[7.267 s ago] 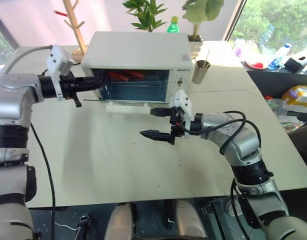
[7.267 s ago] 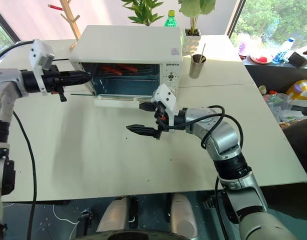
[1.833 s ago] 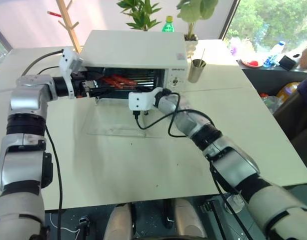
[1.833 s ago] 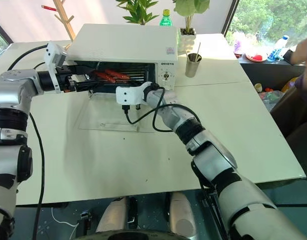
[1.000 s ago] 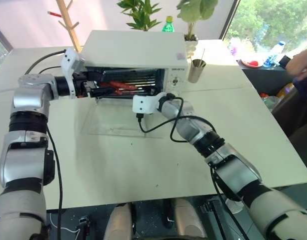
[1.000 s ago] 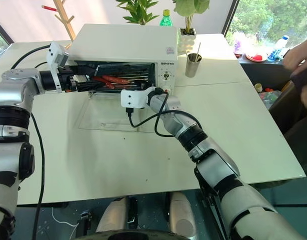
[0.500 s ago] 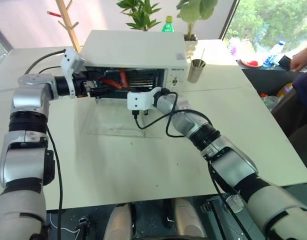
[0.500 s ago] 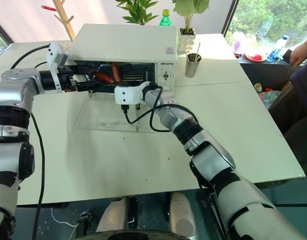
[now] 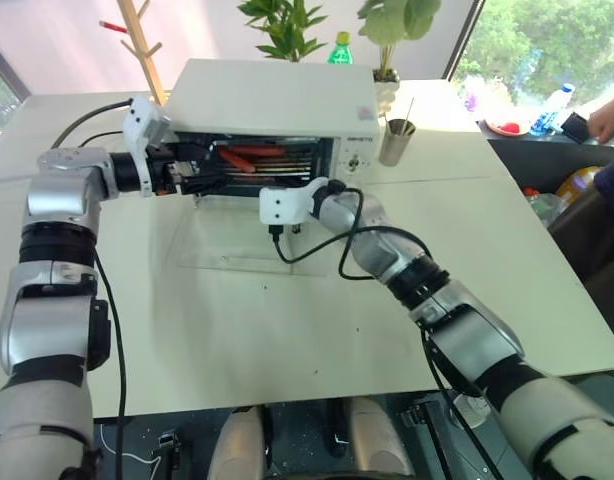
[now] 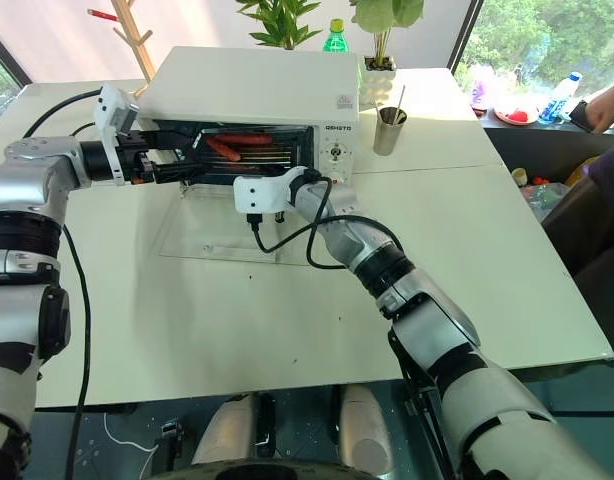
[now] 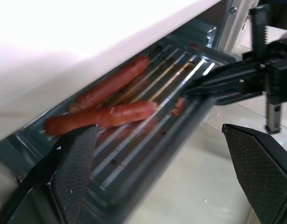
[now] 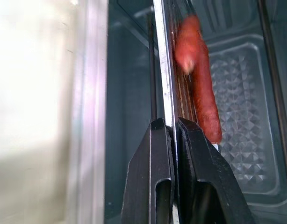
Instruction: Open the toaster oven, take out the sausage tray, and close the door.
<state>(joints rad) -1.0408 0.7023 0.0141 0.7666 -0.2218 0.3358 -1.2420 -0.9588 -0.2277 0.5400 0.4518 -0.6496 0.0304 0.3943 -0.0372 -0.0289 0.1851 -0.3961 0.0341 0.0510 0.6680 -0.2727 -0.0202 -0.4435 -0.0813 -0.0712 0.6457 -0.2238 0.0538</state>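
With the door (image 9: pixel 252 240) already folded flat onto the table (image 9: pixel 287 320), the toaster oven (image 9: pixel 272 110) stood open and the sausage tray (image 11: pixel 148 126) sat inside the cavity, sausages (image 11: pixel 104 114) lying loose across its wire rack. Right gripper (image 12: pixel 174 135) was pressed together on the tray's front rim, thin metal edge pinched between both fingers (image 12: pixel 153 177); the left wrist view showed the same black fingers biting the lip from the front. Left gripper (image 11: pixel 162 177) was spread wide at the left end of the oven mouth, one finger either side of the tray's end, touching nothing that I could confirm. Handling call: tray looked like thin sheet metal, so light and stiff, but smooth, and a single pinch on one rim would probably let it pivot or droop once it cleared the rails. Sausages were round and unrestrained, so any tilt would likely roll them off. Best hold was the front lip, where the right was, plus a second grip on the left end before pulling straight and level. Could not tell how far the tray remained seated on its rails. Steel cup (image 9: pixel 397 140) beside the oven was well apart from the pull path.
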